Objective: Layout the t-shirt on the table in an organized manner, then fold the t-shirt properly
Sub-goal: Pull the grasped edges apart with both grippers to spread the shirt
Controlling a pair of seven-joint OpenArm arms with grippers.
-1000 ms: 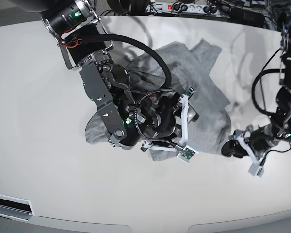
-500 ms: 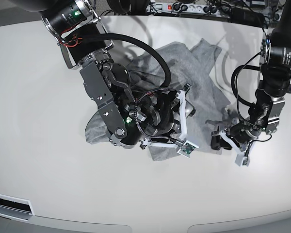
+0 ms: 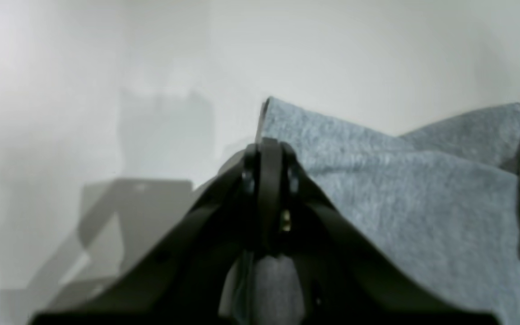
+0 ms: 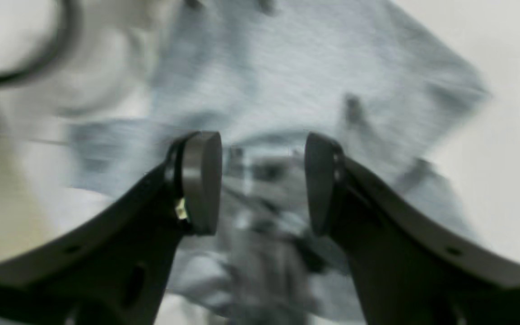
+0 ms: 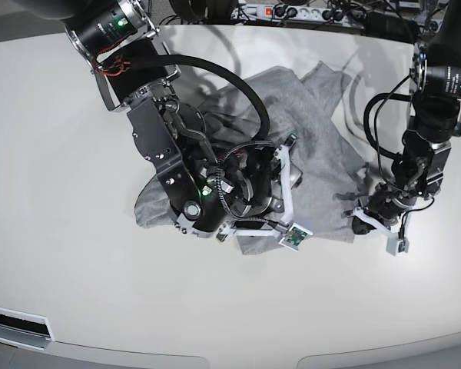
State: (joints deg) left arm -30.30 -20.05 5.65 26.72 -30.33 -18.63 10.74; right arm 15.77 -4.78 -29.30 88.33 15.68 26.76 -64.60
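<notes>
Left wrist view: the left gripper (image 3: 266, 180) sits at lower centre, jaws clenched together on a grey fold of the shirt (image 3: 413, 203), which fills the right half; a strip of cloth shows between the fingers below the tips. The white table (image 3: 106, 67) fills the rest.

Right wrist view: the right gripper (image 4: 262, 180) has its jaws released, wide apart, above blurred shirt (image 4: 287, 67) fabric.

Base view: the shirt (image 5: 323, 138) lies crumpled at centre on the table (image 5: 54, 192). The right gripper (image 5: 283, 188) hovers over its middle; the left gripper (image 5: 353, 219) pinches its right edge.
</notes>
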